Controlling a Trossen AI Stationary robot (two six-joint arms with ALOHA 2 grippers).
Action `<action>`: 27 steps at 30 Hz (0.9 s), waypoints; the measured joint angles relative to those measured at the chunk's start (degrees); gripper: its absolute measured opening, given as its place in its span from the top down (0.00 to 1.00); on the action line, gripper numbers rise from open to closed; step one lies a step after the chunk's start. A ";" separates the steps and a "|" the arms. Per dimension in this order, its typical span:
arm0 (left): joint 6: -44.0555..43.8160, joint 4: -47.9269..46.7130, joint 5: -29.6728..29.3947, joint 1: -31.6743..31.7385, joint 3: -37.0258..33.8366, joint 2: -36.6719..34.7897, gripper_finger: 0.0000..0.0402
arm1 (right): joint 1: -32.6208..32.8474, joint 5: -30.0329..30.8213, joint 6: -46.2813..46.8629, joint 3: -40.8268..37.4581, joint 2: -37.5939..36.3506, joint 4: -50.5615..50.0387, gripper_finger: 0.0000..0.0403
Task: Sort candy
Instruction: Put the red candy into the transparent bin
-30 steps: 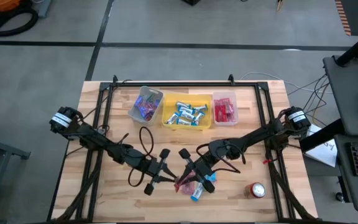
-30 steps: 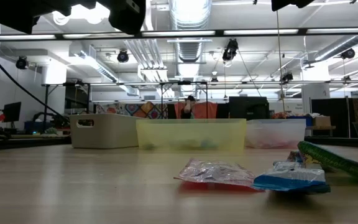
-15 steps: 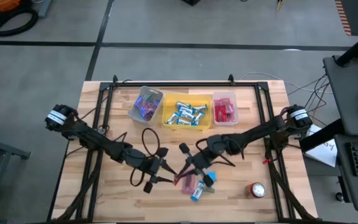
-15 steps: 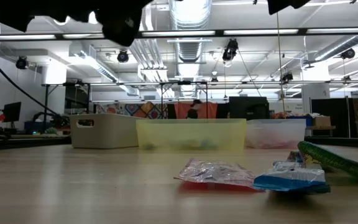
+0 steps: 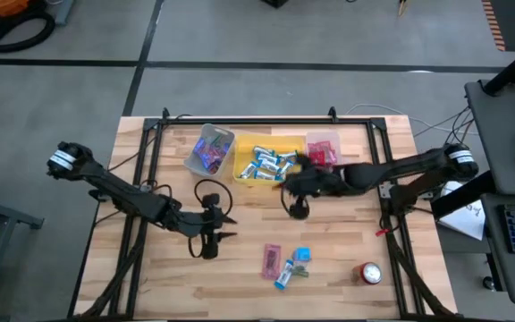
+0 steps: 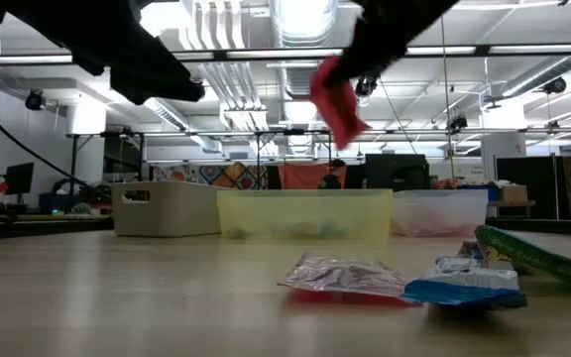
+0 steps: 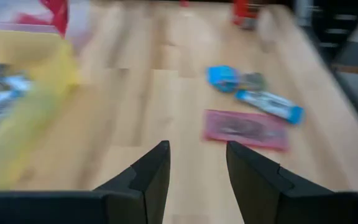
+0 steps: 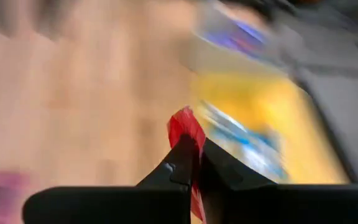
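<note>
Most of the sorting looks done: blue-purple candy is gathered in the grey bin, blue-and-white pieces in the yellow bin, red ones in the pink bin. The left gripper is held well above the desk, jaws parted and empty. A few loose candies are left. A red candy is pinched in the closed jaws of the right gripper, near the bins.
</note>
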 joint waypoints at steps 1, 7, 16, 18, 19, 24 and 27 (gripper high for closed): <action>-0.19 -0.73 -1.94 0.00 0.00 -0.48 0.65 | -0.99 2.94 1.23 -0.06 -1.03 -3.04 0.98; -0.35 -1.03 -7.35 0.00 0.00 -0.91 0.65 | -10.16 7.23 15.07 -2.05 -7.17 -16.50 0.98; -0.35 -2.13 -11.40 0.00 0.00 -0.86 0.65 | -25.27 6.65 22.83 -10.06 -12.03 -16.74 0.98; -0.35 -3.12 -11.50 0.00 0.00 -0.84 0.65 | -28.13 4.66 23.42 -11.50 -12.08 -16.19 0.98; -0.35 -3.16 -11.48 0.00 0.00 -0.84 0.65 | -29.39 3.27 23.81 -12.25 -12.04 -15.78 0.98; -0.35 -3.10 -11.51 0.00 0.00 -0.84 0.65 | -33.40 -2.52 24.01 -15.95 -11.66 -10.58 0.98; -0.35 -3.11 -11.50 0.00 0.00 -0.84 0.65 | -33.98 -3.29 23.99 -16.39 -11.64 -9.94 0.98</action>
